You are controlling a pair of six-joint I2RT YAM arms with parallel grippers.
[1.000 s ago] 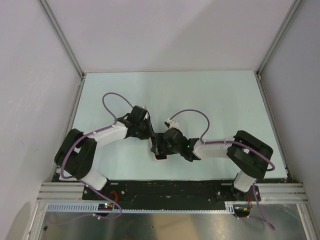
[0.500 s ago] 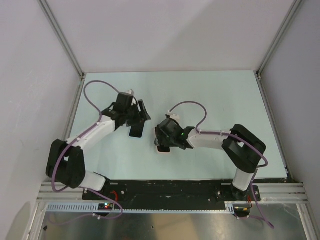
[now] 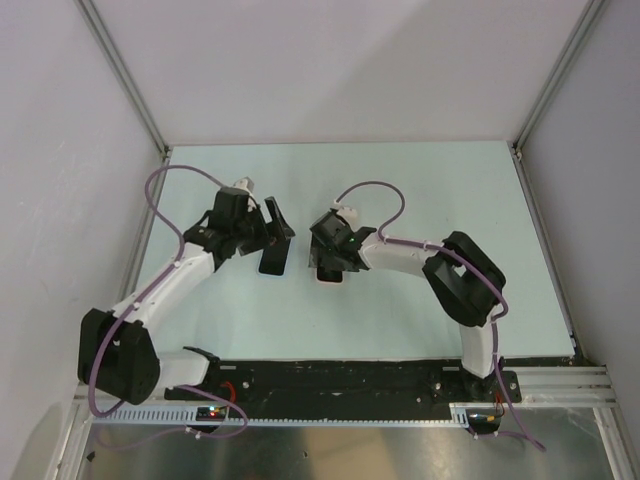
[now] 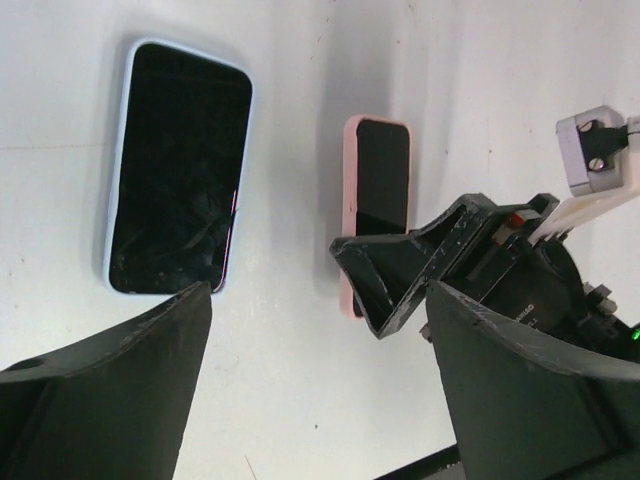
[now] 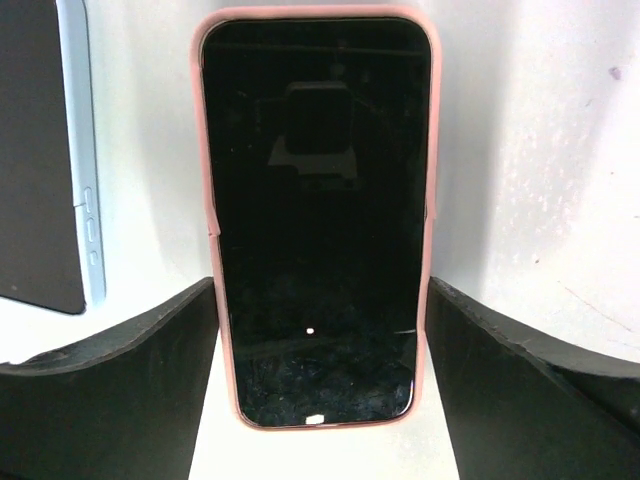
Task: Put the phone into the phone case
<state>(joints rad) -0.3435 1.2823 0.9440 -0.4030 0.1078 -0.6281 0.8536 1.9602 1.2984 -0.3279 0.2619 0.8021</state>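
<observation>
The phone (image 4: 180, 170) lies screen-up on the table, black glass with a light blue-grey rim; it also shows as a dark slab (image 3: 272, 258). To its right is the salmon-pink phone case (image 5: 316, 12), with a glossy black face filling it inside the rim. My right gripper (image 5: 320, 290) straddles the case's near part, one finger against each long side. I cannot tell whether the case rests on the table. My left gripper (image 4: 318, 300) hangs open over bare table between phone and case, holding nothing. From the left wrist, a right finger (image 4: 420, 270) covers the case's (image 4: 348, 200) lower end.
White enclosure walls (image 3: 60, 150) rise close on the left, right and back of the pale table (image 3: 450, 190). A metal rail (image 3: 340, 385) runs along the near edge by the arm bases. Purple cables (image 3: 370, 190) loop above both wrists.
The left gripper opened and drew back up and to the left, uncovering the phone on the table. The right gripper moved away from the bases, and the pink case travelled with it.
</observation>
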